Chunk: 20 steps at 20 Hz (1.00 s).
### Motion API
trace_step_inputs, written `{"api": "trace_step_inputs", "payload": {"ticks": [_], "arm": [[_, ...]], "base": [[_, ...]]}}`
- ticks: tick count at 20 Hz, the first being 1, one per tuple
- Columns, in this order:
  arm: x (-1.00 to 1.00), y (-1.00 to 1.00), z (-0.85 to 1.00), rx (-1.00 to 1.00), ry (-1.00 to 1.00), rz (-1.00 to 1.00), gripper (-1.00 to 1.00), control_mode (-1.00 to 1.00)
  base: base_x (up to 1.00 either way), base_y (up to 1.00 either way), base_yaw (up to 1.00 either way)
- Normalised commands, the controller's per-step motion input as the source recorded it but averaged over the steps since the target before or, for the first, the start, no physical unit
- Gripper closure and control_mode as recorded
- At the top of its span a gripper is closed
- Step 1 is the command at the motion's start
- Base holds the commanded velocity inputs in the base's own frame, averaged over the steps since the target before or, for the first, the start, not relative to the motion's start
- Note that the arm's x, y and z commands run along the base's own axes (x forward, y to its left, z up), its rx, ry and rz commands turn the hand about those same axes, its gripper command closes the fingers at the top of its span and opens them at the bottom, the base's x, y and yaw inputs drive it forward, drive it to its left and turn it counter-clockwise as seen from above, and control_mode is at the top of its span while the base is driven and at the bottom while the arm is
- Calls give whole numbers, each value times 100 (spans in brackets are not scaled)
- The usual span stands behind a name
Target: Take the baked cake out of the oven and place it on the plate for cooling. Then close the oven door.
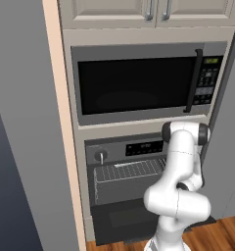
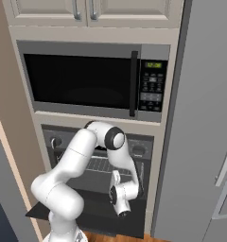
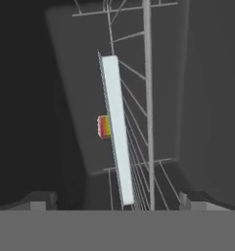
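Closest to the hand camera, two dark fingertips stand far apart at the bottom corners, so the hand is released and grasps nothing. Between them, deeper inside the dark cavity of the oven, a flat pale tray shows edge-on, lying against the wires of the rack. A small cake, red and yellow-orange, sits against the tray's left face, about halfway along it; the view is rolled, so the tray and rack run nearly top to bottom.

From the left base camera, going left to right: a tall grey panel, then a peach-coloured cabinet edge, then the oven with one round knob, a black display strip and the wire rack showing in its open mouth. The oven door hangs folded down and open below it. The white arm rises in front of the oven's right side. Above the oven sits a black-windowed microwave.

From the right base camera, the arm bends down in front of the open oven, and the hand hangs low above the lowered door.
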Motion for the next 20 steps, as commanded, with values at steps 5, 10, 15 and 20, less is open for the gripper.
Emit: {"api": "trace_step_inputs", "payload": {"ticks": [5,10,15,20], "arm": [[17,-17,-12,1,-7,6,-100,-100],[7,-23,-17,0,-8,2,-100,-100],[0,-16,-10,0,-8,0,-100,-100],[0,-12,-2,0,-5,0,-100,-100]], "base": [[0,0,0],[0,0,0],[0,0,0],[0,0,0]]}}
